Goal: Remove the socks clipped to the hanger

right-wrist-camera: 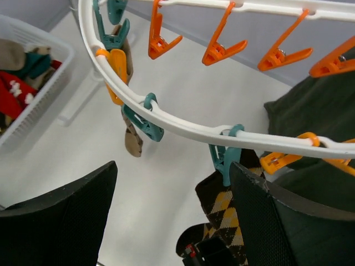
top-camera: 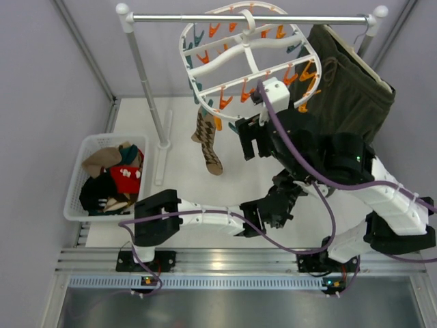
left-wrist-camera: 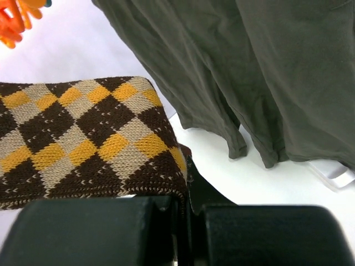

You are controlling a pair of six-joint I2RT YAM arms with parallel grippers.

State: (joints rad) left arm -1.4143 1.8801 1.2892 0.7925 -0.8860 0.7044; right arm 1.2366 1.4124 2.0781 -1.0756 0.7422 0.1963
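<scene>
Gripping an argyle sock (left-wrist-camera: 83,133) under the hanger (right-wrist-camera: 188,128) at the table's 12 o'clock.
Left gripper (left-wrist-camera: 187,213) is pinched closed on the sock's edge; right gripper (right-wrist-camera: 173,172) gapes wide, empty, either side of the teal clip (right-wrist-camera: 224,160) holding that sock.

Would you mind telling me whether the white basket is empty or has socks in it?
Not empty: the basket holds a pile of socks, one red.
</scene>
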